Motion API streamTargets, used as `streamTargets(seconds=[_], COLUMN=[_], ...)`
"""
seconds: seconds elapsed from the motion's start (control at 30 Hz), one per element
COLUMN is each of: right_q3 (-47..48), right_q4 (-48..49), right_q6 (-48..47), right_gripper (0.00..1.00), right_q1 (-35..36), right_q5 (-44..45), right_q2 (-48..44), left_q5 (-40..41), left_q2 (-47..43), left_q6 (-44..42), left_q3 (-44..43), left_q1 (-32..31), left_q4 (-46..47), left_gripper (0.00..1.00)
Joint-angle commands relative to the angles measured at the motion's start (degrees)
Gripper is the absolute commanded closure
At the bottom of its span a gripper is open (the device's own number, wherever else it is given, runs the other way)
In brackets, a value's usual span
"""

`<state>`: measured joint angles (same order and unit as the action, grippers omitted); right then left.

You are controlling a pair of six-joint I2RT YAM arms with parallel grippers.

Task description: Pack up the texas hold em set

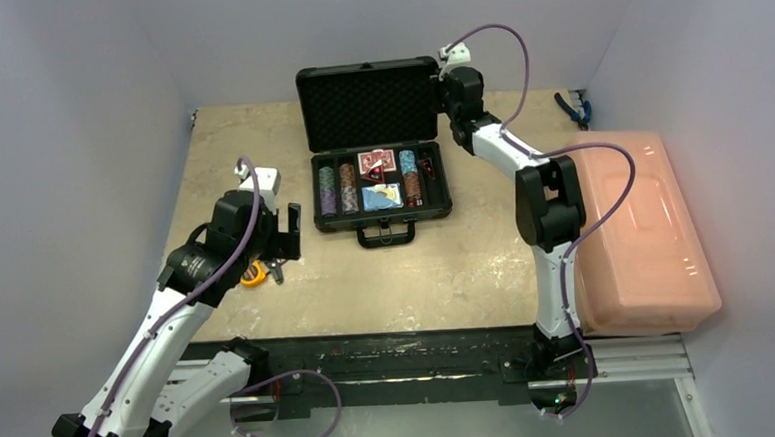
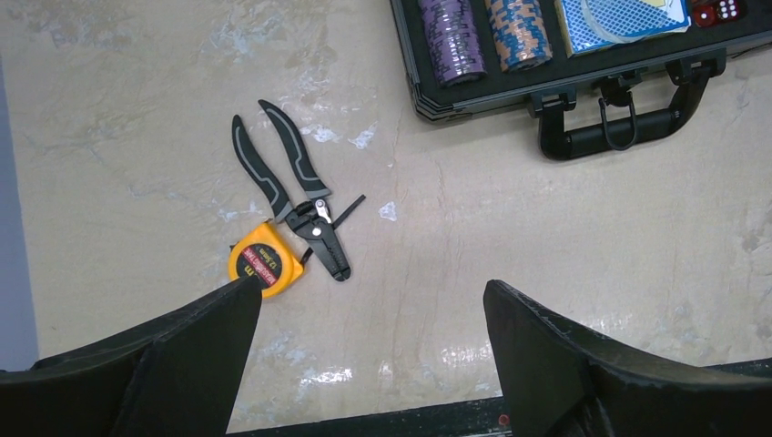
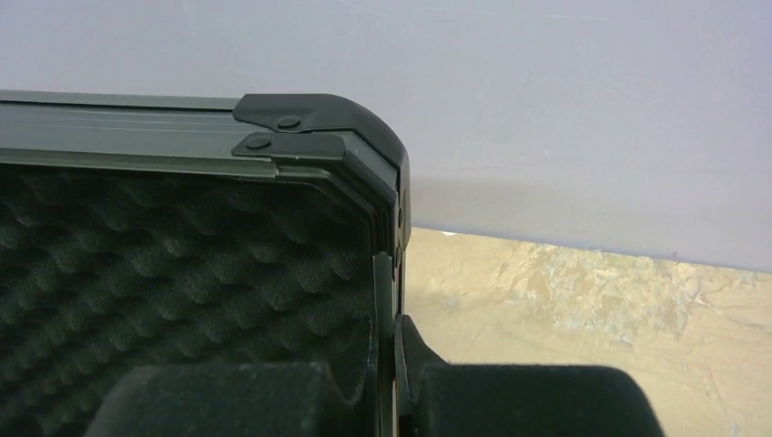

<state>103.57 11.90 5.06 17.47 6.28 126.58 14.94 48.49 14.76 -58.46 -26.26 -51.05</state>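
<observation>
The black briefcase (image 1: 383, 217) lies open mid-table with its foam-lined lid (image 1: 368, 104) standing upright. Chip stacks (image 1: 328, 190), a red card deck (image 1: 377, 161) and a blue card deck (image 1: 382, 196) sit in its tray. My right gripper (image 1: 447, 83) is at the lid's upper right corner. In the right wrist view the gripper (image 3: 393, 314) is shut on the lid's thin side edge (image 3: 382, 273), one finger against the foam (image 3: 182, 264). My left gripper (image 2: 369, 284) hangs open over bare table, left of the case handle (image 2: 619, 127), with nothing between its fingers.
A yellow tape measure (image 2: 264, 266) and black pliers (image 2: 291, 182) lie on the table just ahead of the left fingers. A large pink bin (image 1: 634, 226) fills the right side. Blue-handled pliers (image 1: 573, 109) rest at the back right corner. Walls close in on three sides.
</observation>
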Motion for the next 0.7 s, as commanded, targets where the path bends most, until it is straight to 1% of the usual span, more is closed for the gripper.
streamTargets(seconds=[0.0,0.1,0.27,0.43,0.67], right_q3=[-7.76,-11.60,-15.67,-21.37,-25.56], right_q4=[5.36,7.80,8.74,11.58,13.11], right_q6=[1.81,2.75,3.34,4.70,7.39], right_gripper=[1.00,1.00,1.00,1.00,1.00], right_q1=[1.24,1.40,1.94,2.02,2.11], right_q5=[-5.01,-5.93,-6.10,-6.11,-6.11], right_q2=[-7.05,-9.00,-11.08,-14.31,-16.12], left_q5=[1.58,2.17,2.04,1.41,-2.60], left_q2=[0.49,0.71,1.10,1.62,7.09], left_q6=[-1.25,-1.32,-1.14,0.67,4.14], left_q3=[-0.07,-0.08,-0.18,-1.43,-7.23], left_q1=[0.51,0.51,0.51,0.51,0.59], left_q4=[1.96,1.86,2.06,2.75,3.62], left_gripper=[0.08,0.08,0.09,0.09,0.08])
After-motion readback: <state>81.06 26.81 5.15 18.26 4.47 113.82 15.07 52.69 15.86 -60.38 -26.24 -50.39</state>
